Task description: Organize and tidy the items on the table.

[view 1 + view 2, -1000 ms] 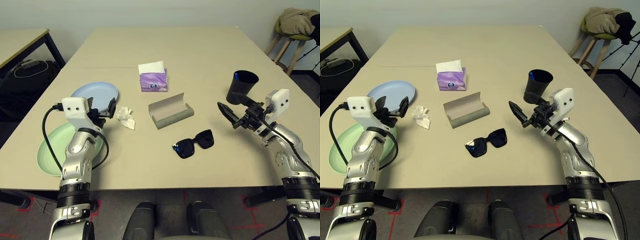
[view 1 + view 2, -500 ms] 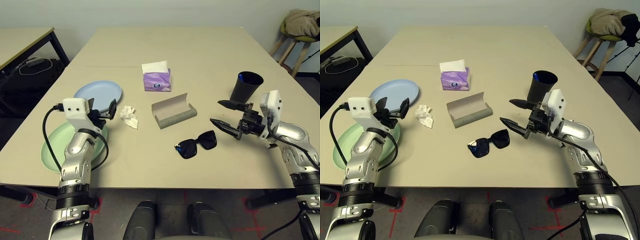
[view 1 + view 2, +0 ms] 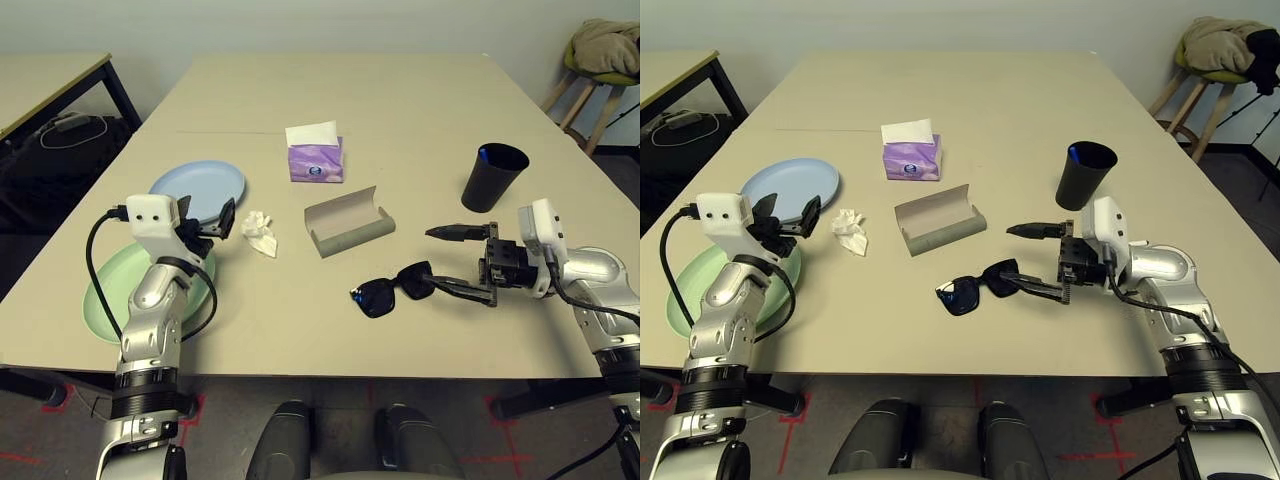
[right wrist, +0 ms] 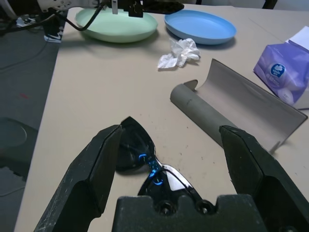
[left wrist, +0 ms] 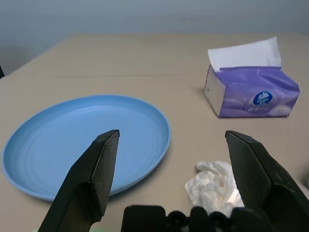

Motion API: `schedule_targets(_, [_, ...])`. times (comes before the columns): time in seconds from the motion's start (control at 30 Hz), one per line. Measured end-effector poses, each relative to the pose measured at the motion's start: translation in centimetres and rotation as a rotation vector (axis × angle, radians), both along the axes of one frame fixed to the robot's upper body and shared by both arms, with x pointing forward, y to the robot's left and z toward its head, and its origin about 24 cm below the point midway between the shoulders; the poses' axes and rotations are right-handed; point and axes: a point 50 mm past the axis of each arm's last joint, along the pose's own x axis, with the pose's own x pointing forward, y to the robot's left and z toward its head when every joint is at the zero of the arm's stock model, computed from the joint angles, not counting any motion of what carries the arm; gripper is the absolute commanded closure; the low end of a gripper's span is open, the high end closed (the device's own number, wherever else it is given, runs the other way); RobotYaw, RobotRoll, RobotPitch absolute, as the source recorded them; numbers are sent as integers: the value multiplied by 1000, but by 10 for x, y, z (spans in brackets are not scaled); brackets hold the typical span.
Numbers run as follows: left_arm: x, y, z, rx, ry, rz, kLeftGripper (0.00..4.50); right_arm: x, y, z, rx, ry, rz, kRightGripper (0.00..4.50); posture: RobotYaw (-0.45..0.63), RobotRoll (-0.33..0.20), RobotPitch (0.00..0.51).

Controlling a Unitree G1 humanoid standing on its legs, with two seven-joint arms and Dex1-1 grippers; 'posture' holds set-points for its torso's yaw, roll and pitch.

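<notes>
On my worktop are lying: plates, two, one blue and one green; sunglasses, one pair; glasses case, one; crumpled tissue, one; tissue box, one. Also standing there: black cup, one. Beyond the worktop I am seeing one stool and one smaller desk.

Mid-frame on the beige surface, black sunglasses lie folded below an open, empty grey case. Left: crumpled white tissue, round blue plate, green plate. Upper centre: purple tissue box. Right: upright black cup.
</notes>
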Motion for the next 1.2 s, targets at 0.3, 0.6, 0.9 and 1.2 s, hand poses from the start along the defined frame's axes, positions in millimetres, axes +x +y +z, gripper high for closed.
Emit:
schedule_targets(0.3, [-7, 24, 21, 29, 118, -81, 48, 2, 6, 6, 2, -18, 16, 0, 165, 0, 75])
schedule_targets(0.6, [-9, 49, 22, 26, 212, 27, 48, 2, 9, 7, 15, -17, 8, 0, 169, 0, 81])
schedule_targets(0.9, [-14, 91, 39, -5, 411, 121, 48, 2, 12, 8, 21, -21, 7, 0, 175, 0, 82])
schedule_targets(1.2, [-21, 118, 45, -21, 549, 171, 48, 2, 19, 7, 27, -12, 8, 0, 170, 0, 81])
